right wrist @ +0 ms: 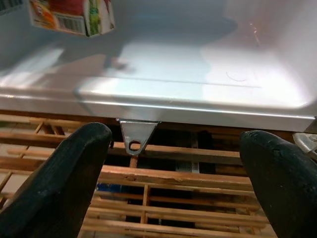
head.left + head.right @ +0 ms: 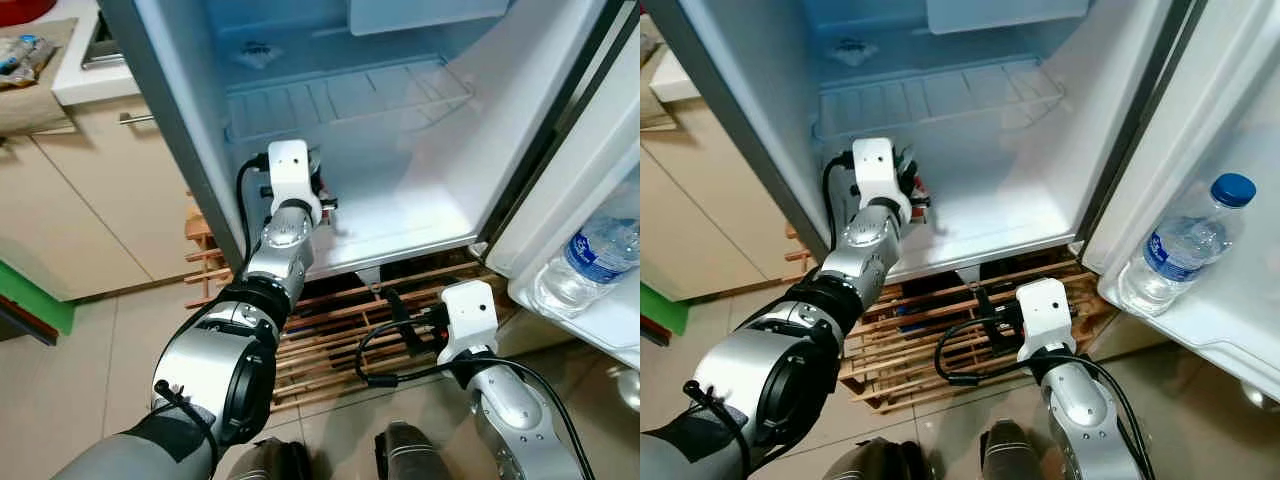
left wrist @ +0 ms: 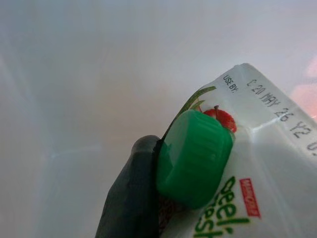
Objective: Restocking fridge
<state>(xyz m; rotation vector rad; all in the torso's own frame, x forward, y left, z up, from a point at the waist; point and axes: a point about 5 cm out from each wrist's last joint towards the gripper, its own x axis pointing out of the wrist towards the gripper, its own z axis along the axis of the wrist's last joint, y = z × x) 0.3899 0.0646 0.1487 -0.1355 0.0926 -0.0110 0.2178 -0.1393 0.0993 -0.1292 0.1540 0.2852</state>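
Our left gripper (image 3: 148,198) is clamped on the juice carton (image 3: 257,163) by its green cap (image 3: 194,157), just above the fridge floor (image 2: 400,215) near its left wall, while our right gripper (image 1: 173,183) gapes empty over the wooden pallet (image 1: 163,198).

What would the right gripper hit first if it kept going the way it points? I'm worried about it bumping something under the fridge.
Probably the fridge's lower front edge with its small metal bracket, above the wooden pallet. The open right gripper points about there, though depth is unclear.
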